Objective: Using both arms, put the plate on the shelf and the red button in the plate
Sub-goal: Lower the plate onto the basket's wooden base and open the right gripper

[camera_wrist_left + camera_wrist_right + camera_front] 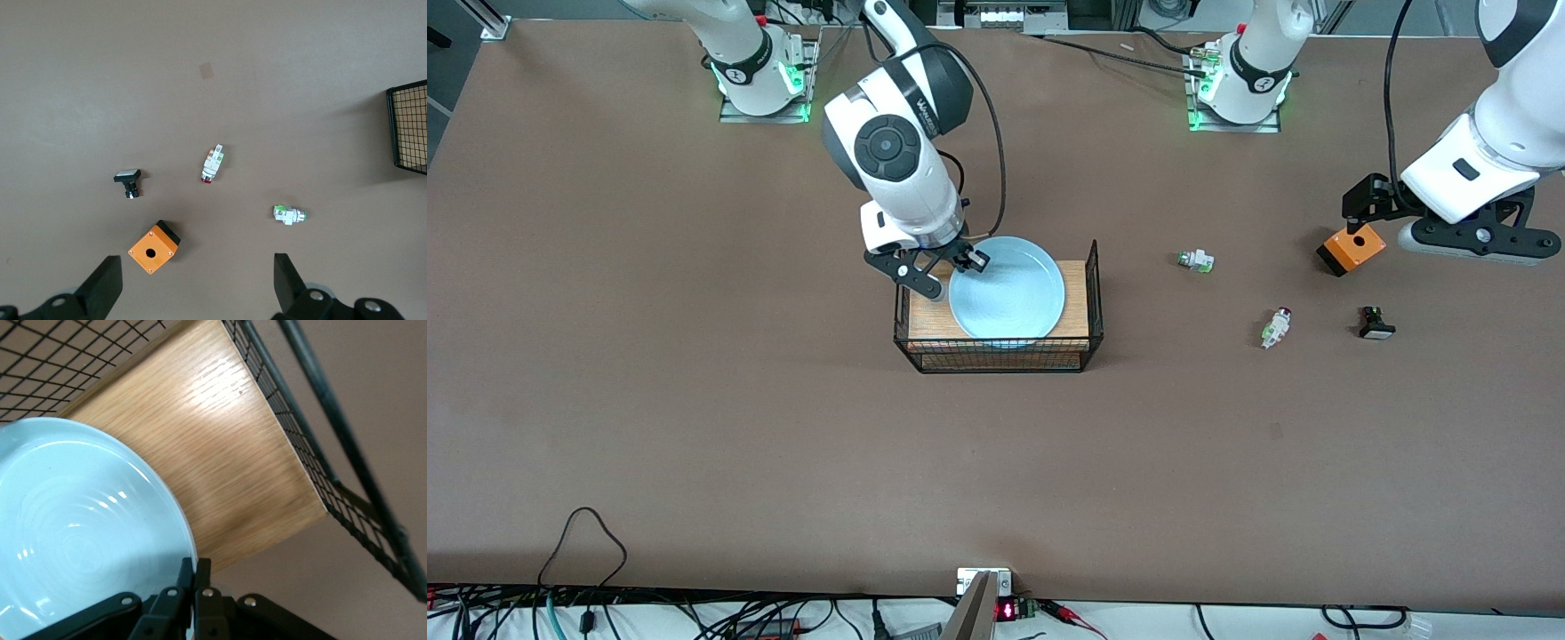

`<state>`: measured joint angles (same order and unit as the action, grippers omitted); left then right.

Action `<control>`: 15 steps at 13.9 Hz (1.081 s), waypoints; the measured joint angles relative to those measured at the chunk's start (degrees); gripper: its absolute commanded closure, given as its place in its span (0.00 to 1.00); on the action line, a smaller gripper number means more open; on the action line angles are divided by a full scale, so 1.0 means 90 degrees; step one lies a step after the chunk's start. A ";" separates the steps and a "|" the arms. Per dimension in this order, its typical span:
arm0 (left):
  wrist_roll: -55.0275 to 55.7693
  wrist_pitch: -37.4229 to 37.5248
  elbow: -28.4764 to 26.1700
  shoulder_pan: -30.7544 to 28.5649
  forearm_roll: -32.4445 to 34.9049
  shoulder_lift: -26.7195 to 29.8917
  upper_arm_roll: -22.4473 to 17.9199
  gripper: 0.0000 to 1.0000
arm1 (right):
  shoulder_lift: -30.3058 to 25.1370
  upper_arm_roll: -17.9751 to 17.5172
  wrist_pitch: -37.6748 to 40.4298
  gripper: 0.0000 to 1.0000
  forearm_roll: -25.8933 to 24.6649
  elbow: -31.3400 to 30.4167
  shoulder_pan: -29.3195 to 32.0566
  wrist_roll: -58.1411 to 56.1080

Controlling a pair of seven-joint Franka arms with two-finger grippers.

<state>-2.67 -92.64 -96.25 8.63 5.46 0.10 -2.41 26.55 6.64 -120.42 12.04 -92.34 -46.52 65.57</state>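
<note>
- The plate (1007,289) sits over the wooden board (1076,298) of the black wire basket (1092,302), and my right gripper (941,269) is clenched on its rim at the edge toward the right arm's end of the worktop (694,400); the right wrist view shows the fingers (193,577) pinched together over that rim, so I read the plate as held, not yet let go.
- The red button (1276,326) lies on its side on the bare worktop, well apart from the basket and toward the left arm's end. In the front view its red cap points away from the front camera and slightly toward the left arm's end.
- My left gripper (1449,227) hovers over the worktop near the orange box (1352,251), jaws spread wide and holding nothing. The left arm is plainly the nearer one for the button.
- From the left wrist view, the button lies out ahead of the fingers (287,280), roughly between them, so I judge the next reach needs travel forward and down plus a wrist turn to cross the button's long axis.
- Nearby lie a green-tipped part (1195,260) and a black part (1376,324), either side of the button; I'd mind not grabbing those.
</note>
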 measured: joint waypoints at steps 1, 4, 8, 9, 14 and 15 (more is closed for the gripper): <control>0.0000 0.0000 0.0000 -0.0008 0.0000 -0.0007 -0.0017 0.00 | 0.0006 0.0016 0.0000 1.00 -0.0003 0.0000 -0.0037 0.0000; 0.0000 -0.0002 0.0002 -0.0077 0.0000 -0.0020 -0.0053 0.00 | 0.0005 0.0027 -0.0005 0.72 -0.0044 -0.0009 -0.0067 0.0000; 0.0000 -0.0004 0.0016 -0.0080 -0.0003 -0.0048 -0.0050 0.00 | 0.0028 0.0091 -0.0094 0.44 -0.0111 -0.0022 -0.0068 0.0000; 0.0000 -0.0004 0.0018 -0.0080 -0.0003 -0.0054 -0.0050 0.00 | 0.0030 0.0101 -0.0108 0.32 -0.0112 -0.0022 -0.0068 0.0000; 0.0000 -0.0004 0.0022 -0.0080 -0.0004 -0.0060 -0.0050 0.00 | 0.0031 0.0044 -0.0155 0.00 -0.0837 -0.0017 -0.0107 -0.0005; 0.0000 -0.0004 0.0023 -0.0080 -0.0004 -0.0060 -0.0050 0.00 | 0.0031 0.0015 -0.0161 0.00 -0.0874 0.0003 -0.0127 0.0017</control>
<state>-2.67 -92.67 -96.04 7.91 5.43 -0.44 -2.86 26.83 6.77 -121.87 4.18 -92.31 -47.66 65.72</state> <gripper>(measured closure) 0.000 0.075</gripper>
